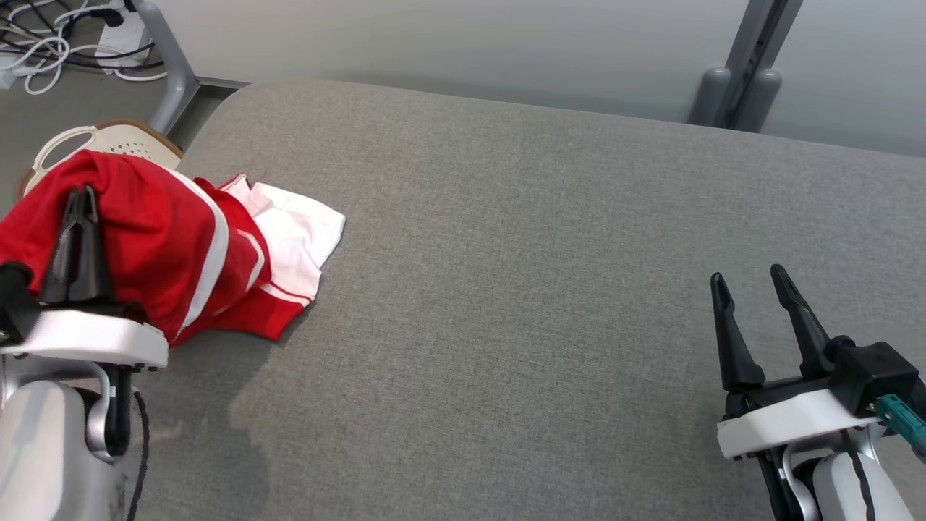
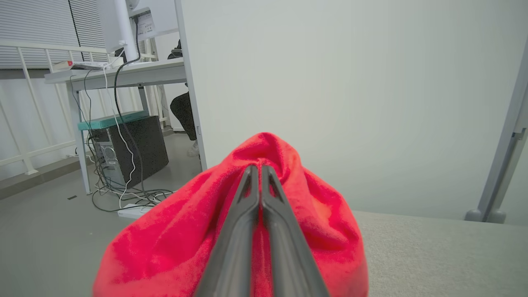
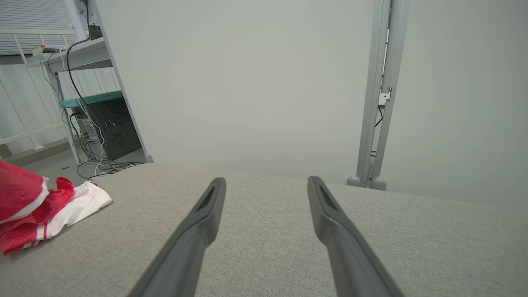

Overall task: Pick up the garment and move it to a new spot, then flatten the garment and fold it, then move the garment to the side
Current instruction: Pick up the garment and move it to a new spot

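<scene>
While the jaws of the left gripper [image 1: 81,195] [image 2: 260,169] are pinched shut on a bunched red fold of the garment [image 1: 173,239], holding that part up above the grey surface [image 1: 506,289], the right gripper [image 1: 747,275] [image 3: 266,181] hovers over bare fabric at the near right, jaws spread wide and holding nothing. The garment's red-and-white remainder lies crumpled at the surface's left edge. Beyond it sits a cream perforated basket [image 1: 108,137]; the cloth hides most of its inside, so I cannot tell what it holds. Farther back, cables [image 1: 43,43] lie on the floor [image 1: 72,101].
</scene>
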{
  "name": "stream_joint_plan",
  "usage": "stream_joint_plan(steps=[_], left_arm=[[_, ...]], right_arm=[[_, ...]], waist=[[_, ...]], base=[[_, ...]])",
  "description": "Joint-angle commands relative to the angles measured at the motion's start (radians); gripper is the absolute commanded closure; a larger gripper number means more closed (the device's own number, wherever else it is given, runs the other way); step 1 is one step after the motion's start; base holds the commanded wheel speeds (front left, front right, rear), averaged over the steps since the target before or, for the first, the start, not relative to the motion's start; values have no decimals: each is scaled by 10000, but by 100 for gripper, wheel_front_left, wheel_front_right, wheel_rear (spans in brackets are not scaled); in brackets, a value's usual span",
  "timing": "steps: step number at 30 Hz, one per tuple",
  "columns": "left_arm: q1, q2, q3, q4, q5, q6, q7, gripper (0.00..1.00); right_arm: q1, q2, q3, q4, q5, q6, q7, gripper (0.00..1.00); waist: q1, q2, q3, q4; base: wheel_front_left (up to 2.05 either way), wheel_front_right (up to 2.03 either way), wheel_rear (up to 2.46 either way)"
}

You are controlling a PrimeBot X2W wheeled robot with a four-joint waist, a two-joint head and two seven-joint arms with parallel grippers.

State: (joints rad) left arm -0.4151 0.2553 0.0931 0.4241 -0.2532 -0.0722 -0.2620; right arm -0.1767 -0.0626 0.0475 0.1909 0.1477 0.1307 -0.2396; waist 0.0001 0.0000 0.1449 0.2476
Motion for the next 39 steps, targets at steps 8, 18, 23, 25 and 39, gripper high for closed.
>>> stream_joint_plan(steps=[8,18,23,25,39], left_arm=[[1284,-622,-794,-3022,219,107,418,100],[1381,-1535,-2806,-4443,79,-246,1328,100],[652,-1784,-3853,-4171,-89,-406,1439,100],[334,-1845,-4291,-3996,-65,-454,1521,100],[-571,-1881,-6653,-1639,-576,-582,2226,5]], right_arm=[[248,67,-138,-620,18,1,72,0],[29,97,-2,-1184,237,1,154,0],[-219,97,153,-1155,522,1,36,0],[-261,101,169,-1094,639,1,-13,0],[-531,103,286,-582,1360,1,-275,0]], waist=[[-1,0,-40,-725],[-1,0,777,-2479],[-1,0,1412,-3625],[-1,0,1616,-4001],[-1,0,2245,-5131]], base=[[0,0,0],[0,0,0],[0,0,0],[0,0,0],[0,0,0]])
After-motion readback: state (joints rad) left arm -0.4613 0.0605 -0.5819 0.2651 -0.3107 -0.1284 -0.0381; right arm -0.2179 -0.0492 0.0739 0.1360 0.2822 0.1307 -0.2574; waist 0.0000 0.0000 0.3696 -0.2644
